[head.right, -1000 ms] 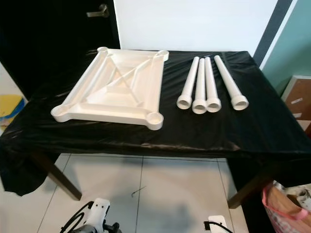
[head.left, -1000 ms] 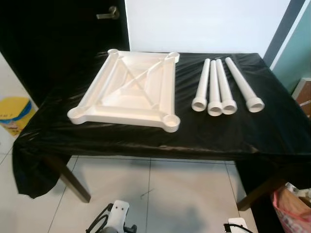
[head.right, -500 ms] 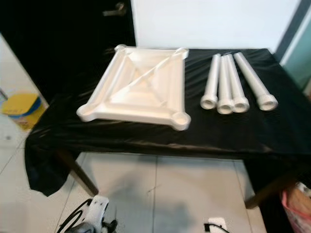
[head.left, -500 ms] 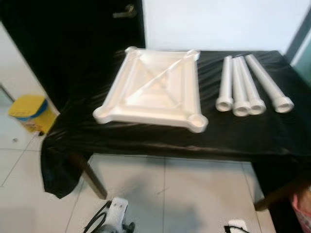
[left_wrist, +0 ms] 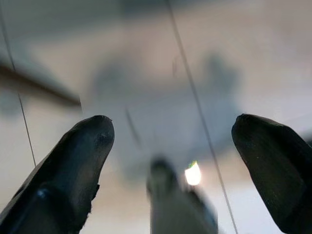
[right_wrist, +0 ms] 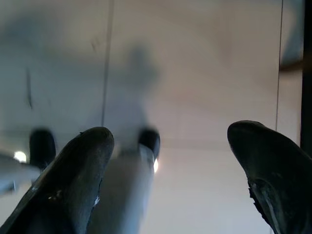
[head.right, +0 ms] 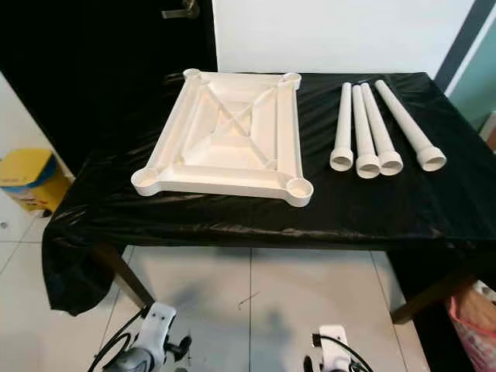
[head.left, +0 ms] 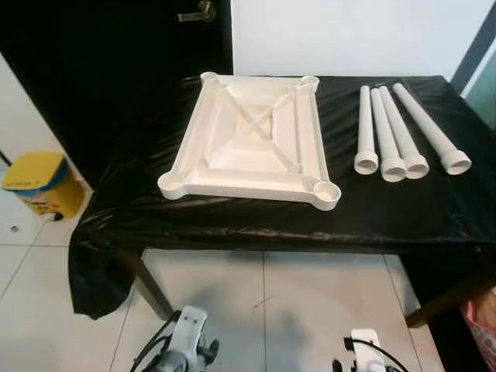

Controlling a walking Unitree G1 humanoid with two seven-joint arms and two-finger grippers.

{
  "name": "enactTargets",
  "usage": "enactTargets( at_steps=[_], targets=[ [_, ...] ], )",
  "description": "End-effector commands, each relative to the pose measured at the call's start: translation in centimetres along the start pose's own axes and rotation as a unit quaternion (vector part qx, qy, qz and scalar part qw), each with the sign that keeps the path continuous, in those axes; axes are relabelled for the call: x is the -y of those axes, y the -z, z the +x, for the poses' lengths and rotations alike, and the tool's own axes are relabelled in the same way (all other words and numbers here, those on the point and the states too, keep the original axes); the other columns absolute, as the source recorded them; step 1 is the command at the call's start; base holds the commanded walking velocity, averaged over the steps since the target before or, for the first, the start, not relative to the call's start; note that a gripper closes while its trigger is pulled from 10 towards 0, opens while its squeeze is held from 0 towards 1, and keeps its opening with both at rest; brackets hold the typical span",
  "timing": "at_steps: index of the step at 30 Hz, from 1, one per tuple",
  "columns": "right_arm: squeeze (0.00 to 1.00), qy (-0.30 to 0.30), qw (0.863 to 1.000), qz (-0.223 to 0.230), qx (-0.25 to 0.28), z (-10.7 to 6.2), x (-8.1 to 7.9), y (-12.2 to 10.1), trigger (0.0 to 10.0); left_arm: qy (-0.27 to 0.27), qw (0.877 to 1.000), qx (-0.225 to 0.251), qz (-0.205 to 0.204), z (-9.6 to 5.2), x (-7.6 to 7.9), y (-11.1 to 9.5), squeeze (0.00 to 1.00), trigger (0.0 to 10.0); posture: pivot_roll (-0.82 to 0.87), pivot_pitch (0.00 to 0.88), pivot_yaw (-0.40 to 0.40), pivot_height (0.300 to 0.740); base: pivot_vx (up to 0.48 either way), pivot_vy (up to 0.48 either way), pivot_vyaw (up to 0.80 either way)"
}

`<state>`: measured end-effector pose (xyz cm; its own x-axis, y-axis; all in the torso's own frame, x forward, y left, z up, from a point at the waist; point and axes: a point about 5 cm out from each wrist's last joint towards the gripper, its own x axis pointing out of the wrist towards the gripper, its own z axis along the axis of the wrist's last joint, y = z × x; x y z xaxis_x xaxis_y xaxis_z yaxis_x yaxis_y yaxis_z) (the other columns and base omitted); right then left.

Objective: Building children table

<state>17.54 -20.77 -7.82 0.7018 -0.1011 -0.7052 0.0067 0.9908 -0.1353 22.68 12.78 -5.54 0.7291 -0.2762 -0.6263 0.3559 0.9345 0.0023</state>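
A desk [head.left: 232,225] draped in glossy black plastic sheeting stands before the robot on a pale tiled floor [head.left: 263,310].

A white moulded plastic children's tabletop [head.left: 252,139] lies upside down on the left half of the desk, ribbed underside up, with an X-shaped brace in the middle. A round leg socket sits at each of its four corners; the near right socket [head.left: 327,194] is close to the desk's front edge.

Four white plastic tubular table legs [head.left: 385,133] lie to the right of the tabletop, apart from it. Three lie side by side, touching or nearly so, with their flared open ends toward the robot. The fourth leg [head.left: 431,128] lies further right, angled slightly away from the other three.

Both arms hang low above the floor, well apart from the desk.
- Left end effector [left_wrist: 173,141]: two black fingers [left_wrist: 83,151] spread wide, nothing between them; blurred tile floor behind.
- Right end effector [right_wrist: 168,151]: fingers [right_wrist: 83,161] likewise spread, empty; tile floor and grout lines behind.

Surroundings: a dark door with a metal lever handle [head.left: 198,13] behind the desk's left side, a white wall beside it, a yellow bin [head.left: 37,182] on the floor at far left, and a pink bag [head.right: 473,325] at lower right.
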Motion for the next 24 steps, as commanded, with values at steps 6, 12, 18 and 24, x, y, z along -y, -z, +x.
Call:
enactTargets(
  at_steps=[6,12,18,24],
  targets=[
    [1.0,-0.038,0.994,-0.01,0.105,0.3,-0.5,-3.1,10.0,0.106,0.985,0.129,0.044,0.2,1.2,-4.1,1.0,10.0,0.0,0.0,0.037,0.74,0.0,0.0,0.0],
    [1.0,-0.061,0.984,-0.03,0.164,0.0,-0.8,-4.7,10.0,0.133,0.973,0.169,0.084,-0.1,1.3,-5.4,0.91,10.0,0.0,0.0,0.036,0.74,0.0,0.0,0.0],
    [0.0,-0.11,0.959,-0.085,0.247,-1.0,-0.5,-6.4,10.0,0.191,0.946,0.219,0.144,-1.5,1.2,-6.1,0.0,10.0,-0.01,0.0,0.038,0.74,0.0,0.0,0.0],
    [0.0,-0.127,0.925,-0.126,0.336,-2.6,0.2,-8.9,10.0,0.218,0.927,0.249,0.178,-3.1,0.8,-6.0,0.0,10.0,-0.01,0.0,0.04,0.74,0.0,0.0,0.0]
  ],
)
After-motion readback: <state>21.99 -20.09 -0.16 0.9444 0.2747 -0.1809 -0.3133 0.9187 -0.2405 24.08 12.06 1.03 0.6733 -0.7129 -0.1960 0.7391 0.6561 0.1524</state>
